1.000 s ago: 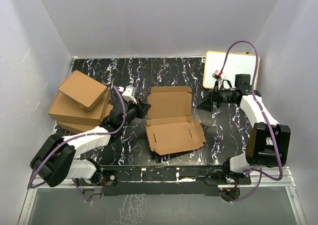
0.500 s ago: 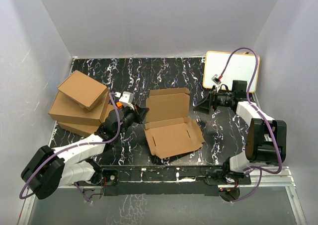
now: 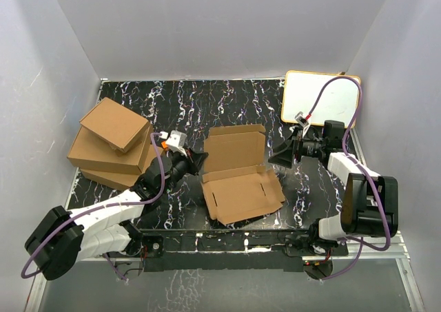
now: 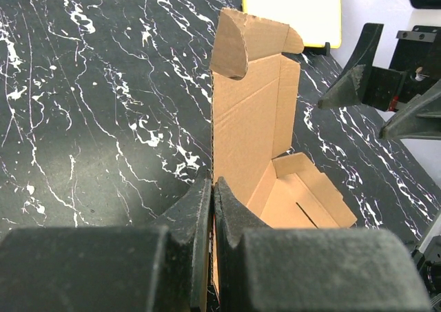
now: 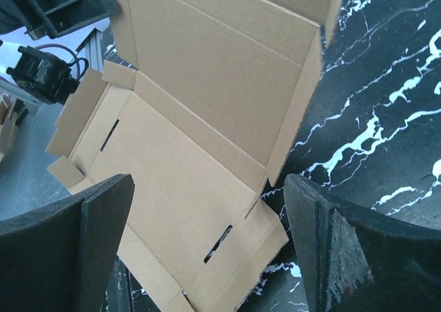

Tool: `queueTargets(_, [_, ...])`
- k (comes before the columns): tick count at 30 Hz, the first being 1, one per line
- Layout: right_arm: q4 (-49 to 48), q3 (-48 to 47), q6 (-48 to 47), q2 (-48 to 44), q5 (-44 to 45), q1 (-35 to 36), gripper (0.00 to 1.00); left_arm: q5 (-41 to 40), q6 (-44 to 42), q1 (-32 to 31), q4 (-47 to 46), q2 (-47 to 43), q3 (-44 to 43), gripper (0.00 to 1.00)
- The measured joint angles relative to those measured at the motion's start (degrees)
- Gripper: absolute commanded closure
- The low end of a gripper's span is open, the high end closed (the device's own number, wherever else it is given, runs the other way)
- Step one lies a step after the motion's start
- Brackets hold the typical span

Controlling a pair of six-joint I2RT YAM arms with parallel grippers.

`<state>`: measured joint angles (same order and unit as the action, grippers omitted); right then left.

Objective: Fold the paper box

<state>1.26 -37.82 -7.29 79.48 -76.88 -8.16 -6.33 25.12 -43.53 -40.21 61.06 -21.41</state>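
Pinching the left edge of the raised lid panel [image 3: 236, 147] about halfway up, the left gripper [image 3: 199, 162] has its fingers pressed together on the cardboard, and that thin, one-sided hold looks like the weak spot. The paper box [image 3: 238, 181] sits in the middle of the bench [image 3: 138, 105], closer to the near edge than the far one, tray flat and lid standing roughly upright from its hinge crease. The right gripper [image 3: 279, 157] is spread wide just beside the lid's right edge – apart from it, as far as I can tell – with the open box filling its wrist view between the two fingers [image 5: 83, 246]. If it pushes the lid before it is square to the panel, the light box will likely pivot about the left pinch or skid toward the near edge instead of folding. Pressing away from the crease could buckle the panel. The curled flap [image 4: 231, 43] at the lid's top corner may land outside the tray wall and jam rather than tuck. Smooth board can also slide out of the pinch, letting the lid drop back. At the bench's left edge a pile of cardboard boxes [image 3: 110, 143] sits near the left arm, so a wide swing could knock it.
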Motion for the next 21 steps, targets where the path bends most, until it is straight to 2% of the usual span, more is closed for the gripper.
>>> queueTargets(6, [-0.6,-0.1,2.6,1.7,-0.4,-1.2,0.00,-0.2,0.0,-0.9,0.0,0.0,0.0,1.00])
queueTargets(13, [-5.8,-0.1,7.7,4.7,-1.3,-1.3,0.00,-0.1,0.2,-1.9,-0.1,0.4,-0.2,1.00])
queueTargets(21, [-9.3,-1.6,11.9,12.7,-0.8,-0.3,0.21,0.8,0.7,-2.5,-1.7,1.4,-0.8,1.00])
